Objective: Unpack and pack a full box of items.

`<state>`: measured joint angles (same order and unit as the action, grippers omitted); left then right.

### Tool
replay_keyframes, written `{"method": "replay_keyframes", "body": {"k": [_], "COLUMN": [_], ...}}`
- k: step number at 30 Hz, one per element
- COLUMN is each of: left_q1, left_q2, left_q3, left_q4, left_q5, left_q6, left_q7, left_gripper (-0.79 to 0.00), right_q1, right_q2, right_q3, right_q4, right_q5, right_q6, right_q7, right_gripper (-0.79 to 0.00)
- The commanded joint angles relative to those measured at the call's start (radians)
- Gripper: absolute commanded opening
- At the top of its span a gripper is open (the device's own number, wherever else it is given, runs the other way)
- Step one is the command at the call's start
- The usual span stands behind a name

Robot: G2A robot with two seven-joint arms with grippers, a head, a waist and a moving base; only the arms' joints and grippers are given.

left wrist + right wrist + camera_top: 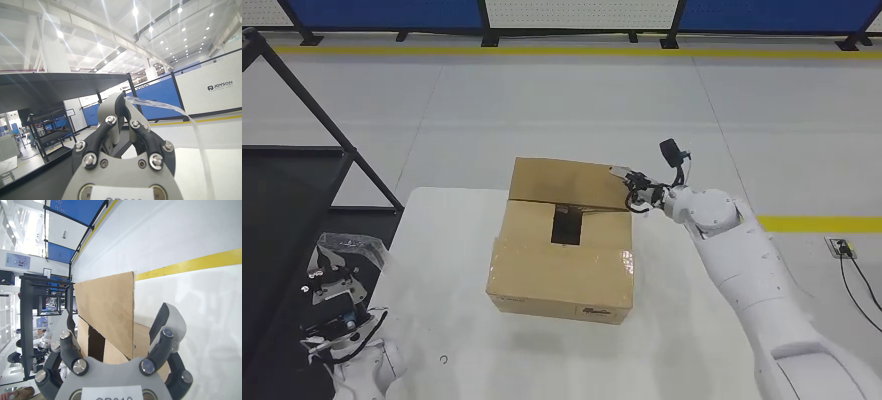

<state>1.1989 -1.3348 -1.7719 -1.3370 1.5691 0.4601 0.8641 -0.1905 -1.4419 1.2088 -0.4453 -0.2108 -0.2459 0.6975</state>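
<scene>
A cardboard box (560, 270) sits in the middle of the white table (442, 250). Its far flap (564, 180) stands raised, and a dark gap (567, 222) shows between the top flaps. My right gripper (630, 186) is at the flap's far right corner; it is open, with its fingers either side of the flap (105, 306) in the right wrist view. My left gripper (330, 270) is off the table's near left corner, shut on a strip of clear plastic film (350, 246). The film (160, 106) trails from its fingertips (121, 102).
A black metal rack (287, 190) stands left of the table, close to my left arm. A small ring-shaped object (442, 359) lies near the table's front left. A yellow floor line (817, 223) runs behind the right arm. Blue barriers (382, 12) stand far back.
</scene>
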Motion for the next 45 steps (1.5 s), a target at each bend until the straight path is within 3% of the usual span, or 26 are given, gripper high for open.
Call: {"method": "replay_keyframes", "body": {"k": [1,9,16,20,27,30,34,38,45], "left_q1": [0.0,0.001,0.0,-0.001,-0.004,-0.005,-0.007,-0.01,-0.004], "left_q2": [0.0,0.0,-0.001,-0.001,-0.002,-0.001,-0.001,-0.001,0.0], "left_q3": [-0.001,0.002,0.006,0.008,0.022,0.027,0.031,0.033,0.028], "left_q4": [-0.001,-0.002,-0.001,0.001,0.006,0.009,0.011,0.01,0.005], "left_q5": [0.001,0.005,0.006,0.003,0.006,0.009,0.012,0.012,0.014], "left_q6": [0.001,-0.01,-0.025,-0.035,-0.059,-0.069,-0.077,-0.08,-0.081], "left_q7": [0.002,0.004,0.008,0.011,0.02,0.025,0.026,0.029,0.036], "left_gripper": [-0.785,-0.785,-0.785,-0.785,-0.785,-0.785,-0.785,-0.785,-0.785], "right_q1": [0.013,0.028,-0.047,-0.149,-0.372,-0.451,-0.503,-0.5,-0.451], "right_q2": [0.001,0.021,0.052,0.075,0.115,0.127,0.137,0.136,0.132], "right_q3": [0.008,0.054,0.082,0.097,0.131,0.159,0.186,0.18,0.169], "right_q4": [0.028,0.026,-0.159,-0.36,-0.764,-0.883,-0.946,-0.918,-0.813], "right_q5": [0.033,0.134,0.166,0.149,0.063,0.094,0.143,0.204,0.337], "right_q6": [-0.061,-0.254,-0.319,-0.247,-0.011,0.064,0.224,0.325,0.327], "right_q7": [0.038,0.162,0.289,0.338,0.403,0.43,0.446,0.413,0.389], "right_gripper": [0.0,0.0,0.0,0.0,0.0,0.0,0.0,0.0,0.0]}}
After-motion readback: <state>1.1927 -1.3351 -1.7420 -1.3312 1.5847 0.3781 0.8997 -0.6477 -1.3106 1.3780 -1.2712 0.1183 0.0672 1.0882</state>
